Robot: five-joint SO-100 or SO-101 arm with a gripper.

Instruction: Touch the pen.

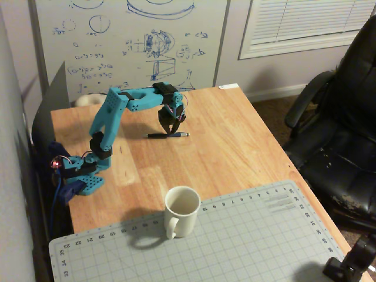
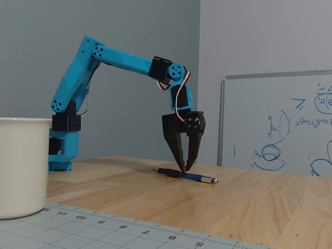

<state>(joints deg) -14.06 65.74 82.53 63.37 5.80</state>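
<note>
Black gripper [image 2: 185, 169] tips are pressed together and touch the dark pen [image 2: 184, 175] lying on the wooden table [image 1: 235, 147].

One fixed view high above the table [image 1: 235, 147], another low at tabletop level, both sharing arm [image 2: 104, 57] and mug [image 1: 181, 210].

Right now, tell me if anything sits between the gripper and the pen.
Nothing visible does. The gripper points down with its fingertips at the pen on the table; the mug stands far off.
</note>
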